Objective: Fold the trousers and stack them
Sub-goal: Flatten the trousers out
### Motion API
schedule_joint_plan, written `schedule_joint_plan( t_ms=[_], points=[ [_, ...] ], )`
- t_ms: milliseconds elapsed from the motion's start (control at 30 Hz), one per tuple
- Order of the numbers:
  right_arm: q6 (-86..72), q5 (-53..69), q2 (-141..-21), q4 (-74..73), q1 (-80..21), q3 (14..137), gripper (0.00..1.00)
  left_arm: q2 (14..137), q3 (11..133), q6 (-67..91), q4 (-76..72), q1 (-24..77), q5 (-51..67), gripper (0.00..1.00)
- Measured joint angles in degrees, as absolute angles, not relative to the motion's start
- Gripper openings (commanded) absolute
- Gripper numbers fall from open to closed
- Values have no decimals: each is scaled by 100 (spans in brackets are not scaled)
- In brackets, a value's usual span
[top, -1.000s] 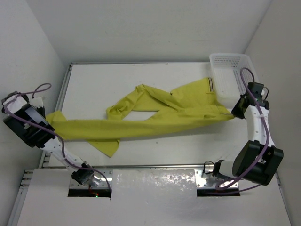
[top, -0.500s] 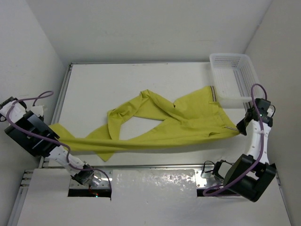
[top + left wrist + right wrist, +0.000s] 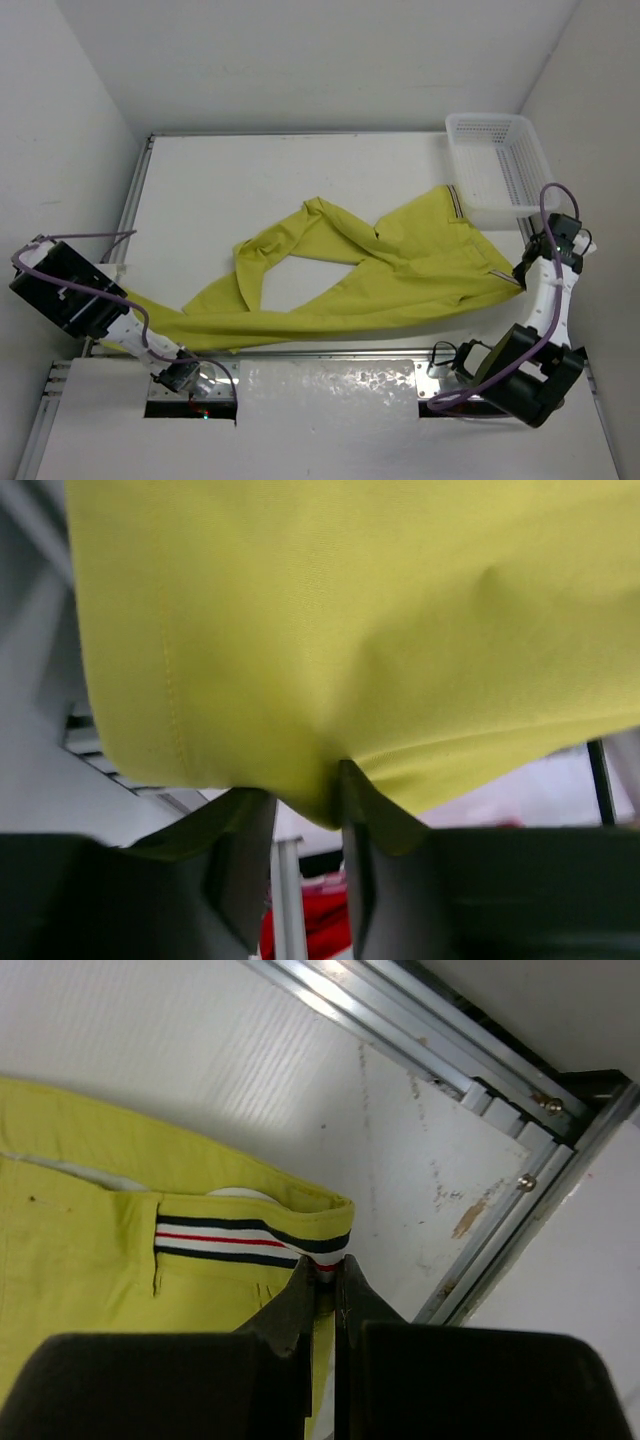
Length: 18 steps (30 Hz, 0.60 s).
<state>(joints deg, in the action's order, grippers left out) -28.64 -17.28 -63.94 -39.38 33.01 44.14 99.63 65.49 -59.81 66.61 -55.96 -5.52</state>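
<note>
The mustard-yellow trousers [image 3: 400, 275] lie stretched across the table, legs running to the near left corner and the striped waistband [image 3: 453, 203] at the right. My right gripper [image 3: 335, 1270] is shut on the waistband's striped end [image 3: 250, 1240], close to the table's right rail; from above it [image 3: 520, 272] sits at the cloth's right tip. In the left wrist view the leg cloth [image 3: 350, 620] drapes over my left gripper [image 3: 300, 802]. Its jaws stand apart with a clear gap, and a fold of hem rests against the right finger [image 3: 365, 820].
A white mesh basket [image 3: 452, 145] stands at the far right corner, just beyond the waistband. Aluminium rails [image 3: 500, 1090] border the table on the right and along the near edge [image 3: 330, 352]. White walls close in on both sides.
Both arms have pulled toward the near edge, dragging the trousers nearer and flatter. The left jaws have parted from shut. The right grip is unchanged.
</note>
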Motion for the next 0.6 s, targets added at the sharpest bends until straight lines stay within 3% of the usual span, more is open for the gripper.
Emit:
schedule_joint_plan(
  t_ms=[133,367,567,600],
  points=[
    [-2808,-1927,-6606,-3839,3498,4416,0,9854,6606,-6394,7247,-5732,-666,37],
    [-2626,-1927,-6877,-3708,3529,4440,0,9913,8326,-6217,7382,-5833,-148,38],
    [-2506,-1855,-6879,-3621,3529,4508,0,10315,8523,-5896,7363,-5673,318,40],
    [-2502,-1826,-6879,-3601,3529,4510,0,10328,8403,-5828,7293,-5568,375,50]
  ],
)
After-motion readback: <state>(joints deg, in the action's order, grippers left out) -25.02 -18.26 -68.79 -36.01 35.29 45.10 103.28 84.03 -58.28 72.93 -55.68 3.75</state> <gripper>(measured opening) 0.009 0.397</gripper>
